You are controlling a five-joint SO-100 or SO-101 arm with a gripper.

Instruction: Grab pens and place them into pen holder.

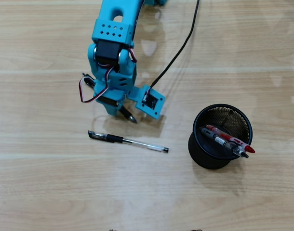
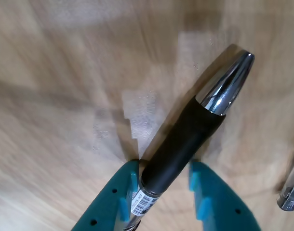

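Pens: overhead view shows one black pen [image 1: 127, 140] lying flat on the wood table [image 1: 41, 183], roughly horizontal, cap end left, tip right, just below the arm. Pen holder [image 1: 220, 137] sits to the right, well apart from that pen, w/ a red pen [image 1: 230, 138] and at least one dark pen [image 1: 219, 142] leaning inside, tips poking over the lower-right rim. Gripper [image 1: 119, 107] is narrow, closing on a fourth pen [image 1: 128, 115]; its metal tip sticks out lower-right of the fingers, back end pokes out upper-left. Blue arm [image 1: 113, 33] comes in from top edge, wrist pitched down over the table, wrist cam [image 1: 151, 101] mounted on the right side, black cable [image 1: 180, 48] running up to the top edge. Wrist view: pen [image 2: 185, 139] runs diagonal from bottom centre up-right, black rubber grip then chrome cone tip; teal fingers [image 2: 113, 202] stand on both sides of the barrel near the barcode label, gap a little wider than the pen. Tip is still down at the table, blurred wood behind. Another pen's clear end [image 2: 292, 190] shows at the right edge.
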